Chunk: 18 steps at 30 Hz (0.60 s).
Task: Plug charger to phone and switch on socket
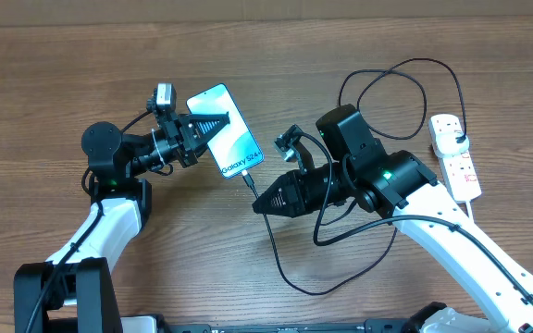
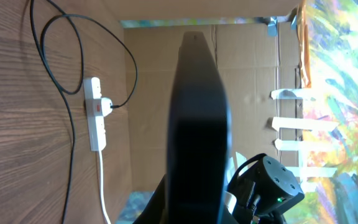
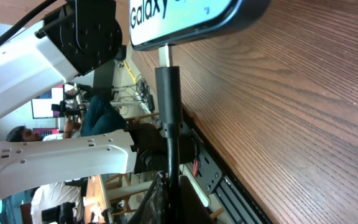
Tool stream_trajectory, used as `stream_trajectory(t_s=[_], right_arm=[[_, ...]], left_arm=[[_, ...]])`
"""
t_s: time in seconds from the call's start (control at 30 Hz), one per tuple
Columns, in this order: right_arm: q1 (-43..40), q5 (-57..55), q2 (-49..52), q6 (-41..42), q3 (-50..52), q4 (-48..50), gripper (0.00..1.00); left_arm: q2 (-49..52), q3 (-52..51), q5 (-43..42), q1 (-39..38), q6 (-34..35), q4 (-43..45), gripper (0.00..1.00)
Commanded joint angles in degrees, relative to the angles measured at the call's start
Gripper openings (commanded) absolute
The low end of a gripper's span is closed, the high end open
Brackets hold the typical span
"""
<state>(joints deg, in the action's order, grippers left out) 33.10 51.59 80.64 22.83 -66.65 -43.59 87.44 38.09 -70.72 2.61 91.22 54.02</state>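
Note:
The phone (image 1: pixel 237 146), light blue screen reading "Galaxy S24+", is held off the table, tilted, by my left gripper (image 1: pixel 220 122), which is shut on its upper half. In the left wrist view the phone (image 2: pixel 197 124) shows edge-on as a dark slab. My right gripper (image 1: pixel 265 200) is shut on the charger's black cable, just behind the plug. In the right wrist view the plug tip (image 3: pixel 167 84) meets the phone's bottom edge (image 3: pixel 185 18), with a short piece of metal tip still showing. The white socket (image 1: pixel 457 153) lies at the far right with a white plug in it.
The charger's thin black cable (image 1: pixel 290 273) loops across the table in front of the right arm and behind it up to the socket. The socket (image 2: pixel 95 118) and its white lead (image 2: pixel 102 186) also show in the left wrist view. A cardboard wall stands at the table's back.

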Motion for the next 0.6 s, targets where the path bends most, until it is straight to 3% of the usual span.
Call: stream_trajectory(t_s=[0.0,0.57], right_arm=[[0.31,-1.18,0.20,-0.35,-1.14,-0.04,0.04],[0.31,-1.62,0.17,-0.59,-1.14,-1.60,0.04]], left_arm=[[-0.44,1.40,-2.05,-0.39,-2.62,0.66,0.04],[-0.44,1.40,-2.56,-0.33,-4.09,0.66,0.04]])
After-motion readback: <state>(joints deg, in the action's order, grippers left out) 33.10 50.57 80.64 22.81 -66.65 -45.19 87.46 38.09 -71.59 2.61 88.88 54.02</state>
